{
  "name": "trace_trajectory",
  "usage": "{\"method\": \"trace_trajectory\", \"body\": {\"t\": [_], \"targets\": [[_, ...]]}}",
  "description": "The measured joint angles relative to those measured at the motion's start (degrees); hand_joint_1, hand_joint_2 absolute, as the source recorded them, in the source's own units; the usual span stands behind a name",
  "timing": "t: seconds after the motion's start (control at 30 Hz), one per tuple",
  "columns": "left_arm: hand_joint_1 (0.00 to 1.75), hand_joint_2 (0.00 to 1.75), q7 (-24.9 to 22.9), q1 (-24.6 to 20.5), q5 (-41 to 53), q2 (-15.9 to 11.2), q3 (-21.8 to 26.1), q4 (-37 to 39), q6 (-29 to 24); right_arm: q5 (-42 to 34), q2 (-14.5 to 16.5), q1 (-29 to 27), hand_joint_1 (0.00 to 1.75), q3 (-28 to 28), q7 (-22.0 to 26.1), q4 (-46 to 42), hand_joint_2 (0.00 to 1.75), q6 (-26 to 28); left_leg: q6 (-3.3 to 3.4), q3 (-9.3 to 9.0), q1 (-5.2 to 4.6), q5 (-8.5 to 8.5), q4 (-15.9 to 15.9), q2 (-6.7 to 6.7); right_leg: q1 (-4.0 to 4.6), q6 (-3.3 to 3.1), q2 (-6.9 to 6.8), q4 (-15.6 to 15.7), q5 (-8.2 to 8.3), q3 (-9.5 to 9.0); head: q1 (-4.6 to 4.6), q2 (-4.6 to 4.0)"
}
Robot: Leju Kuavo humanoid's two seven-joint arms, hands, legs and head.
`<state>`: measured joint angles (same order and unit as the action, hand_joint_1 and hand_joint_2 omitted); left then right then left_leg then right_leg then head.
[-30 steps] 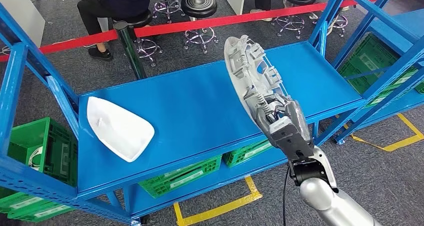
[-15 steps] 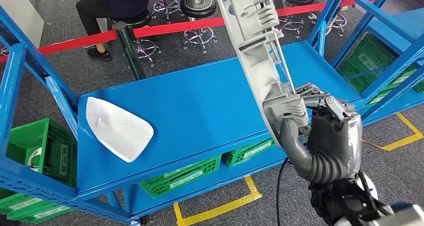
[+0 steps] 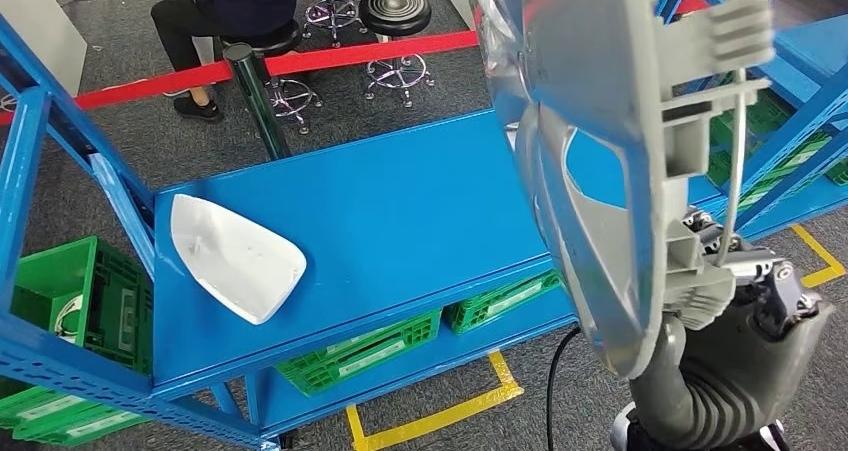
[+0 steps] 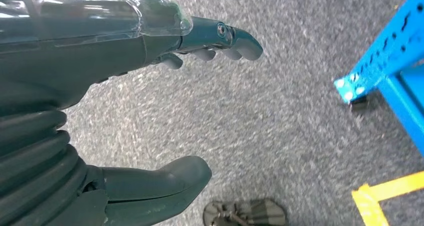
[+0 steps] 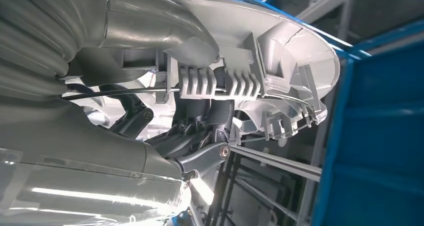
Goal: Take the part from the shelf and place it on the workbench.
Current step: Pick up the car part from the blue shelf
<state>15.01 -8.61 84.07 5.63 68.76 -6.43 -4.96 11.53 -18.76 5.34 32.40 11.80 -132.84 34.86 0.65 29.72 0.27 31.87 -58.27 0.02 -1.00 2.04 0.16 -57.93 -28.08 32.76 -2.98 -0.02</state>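
On the left of the blue shelf (image 3: 400,221), a white shell-shaped cover (image 3: 236,256) lies flat near the shelf's front edge, with green crates (image 3: 70,296) below. To the right, raised close to the head camera above the shelf, the grey ribbed plastic part (image 3: 610,151) stands on edge in the right hand (image 3: 740,361). The right wrist view adds the thumb and dark fingers (image 5: 200,121) clamped across its ribs. The left wrist view has the left hand (image 4: 165,105) over grey carpet (image 4: 280,110), fingers apart, holding nothing.
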Motion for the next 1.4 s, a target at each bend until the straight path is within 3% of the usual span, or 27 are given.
{"method": "trace_trajectory", "body": {"t": [0.3, 0.6, 0.9, 1.4], "targets": [[0.0, 1.75, 1.96, -0.72, -1.95, -4.31, 2.5, 0.0, -0.65, -14.86, 3.21, -3.48, 1.75, 1.73, 13.39, 1.05, 1.75, -0.39, -0.02, -0.01, 0.06, 0.0, 0.08, 0.03, 0.07, -0.04, 0.02, -0.01, -0.03, 0.0, -0.02, 0.0], [0.0, 1.75, 2.52, -1.0, -2.88, -5.91, 5.51, 0.1, 0.13, -22.87, 4.95, -6.8, 1.75, 1.91, 19.17, 3.21, 1.75, -4.19, -0.04, -0.02, 0.06, 0.02, 0.1, 0.0, 0.07, -0.09, 0.02, -0.01, -0.06, 0.0, -0.05, 0.0], [0.0, 1.75, 3.16, -1.08, -3.26, -6.55, 7.25, 0.27, 0.49, -23.83, 5.91, -8.67, 1.75, 1.14, 20.7, 5.01, 1.75, -4.64, -0.08, -0.04, 0.06, 0.04, 0.09, -0.05, 0.07, -0.11, 0.02, -0.01, -0.08, 0.0, -0.02, 0.0], [0.0, 1.75, 4.03, -1.08, -2.53, -5.15, 8.73, 0.31, 0.6, -23.63, 6.48, -10.16, 1.75, -0.56, 20.69, 6.21, 1.75, -3.83, -0.08, -0.06, 0.05, 0.04, 0.09, -0.14, 0.07, -0.16, 0.02, -0.01, -0.1, 0.0, -0.03, 0.0]]}}
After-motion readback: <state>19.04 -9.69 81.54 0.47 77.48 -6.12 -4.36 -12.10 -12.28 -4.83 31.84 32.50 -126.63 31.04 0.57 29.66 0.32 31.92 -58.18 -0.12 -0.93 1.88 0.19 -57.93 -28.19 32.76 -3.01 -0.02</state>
